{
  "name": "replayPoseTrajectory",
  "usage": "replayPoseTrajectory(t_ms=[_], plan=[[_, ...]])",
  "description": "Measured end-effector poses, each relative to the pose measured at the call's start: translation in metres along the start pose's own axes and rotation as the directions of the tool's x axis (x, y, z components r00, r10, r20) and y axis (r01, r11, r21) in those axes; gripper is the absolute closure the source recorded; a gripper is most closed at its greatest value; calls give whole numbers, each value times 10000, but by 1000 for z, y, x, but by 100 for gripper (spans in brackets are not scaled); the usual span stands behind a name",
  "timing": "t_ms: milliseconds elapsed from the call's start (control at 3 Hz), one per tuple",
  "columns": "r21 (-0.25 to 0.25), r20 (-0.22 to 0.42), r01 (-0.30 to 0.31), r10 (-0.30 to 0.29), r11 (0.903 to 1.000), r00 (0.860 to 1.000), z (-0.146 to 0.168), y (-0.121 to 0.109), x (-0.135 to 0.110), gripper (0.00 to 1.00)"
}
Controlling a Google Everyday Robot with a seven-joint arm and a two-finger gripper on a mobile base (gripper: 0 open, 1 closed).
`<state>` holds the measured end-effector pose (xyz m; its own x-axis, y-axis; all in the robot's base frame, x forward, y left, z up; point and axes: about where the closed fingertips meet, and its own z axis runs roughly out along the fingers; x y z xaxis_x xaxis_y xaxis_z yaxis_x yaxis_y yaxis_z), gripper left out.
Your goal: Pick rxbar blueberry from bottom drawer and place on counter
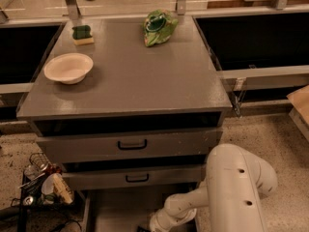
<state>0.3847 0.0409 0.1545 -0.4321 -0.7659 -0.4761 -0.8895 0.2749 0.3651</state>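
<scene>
Camera view shows my gripper (147, 226) low in the open bottom drawer (116, 209) below the bench's near edge, its grip state I cannot tell, the rxbar blueberry not visible, so lifting and placing are left, and the counter (145, 81) has free room between the left-edge bowl (68, 67) and the far-edge green bag (158, 27).

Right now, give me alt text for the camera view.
A white robot arm reaches down into the open bottom drawer, its gripper at the frame's lower edge. On the grey counter above sit a white bowl, a green bag and a sponge.
</scene>
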Motion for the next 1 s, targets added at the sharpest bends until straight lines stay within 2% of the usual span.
replayPoseTrajectory(t_ms=[333, 667, 1000], plan=[[11, -31, -358, 358, 9994, 9994, 2, -4, 2, 0], [5, -46, -441, 441, 9990, 9990, 3, -6, 3, 0], [23, 85, -873, 873, 9962, 9961, 5, -15, 5, 0]])
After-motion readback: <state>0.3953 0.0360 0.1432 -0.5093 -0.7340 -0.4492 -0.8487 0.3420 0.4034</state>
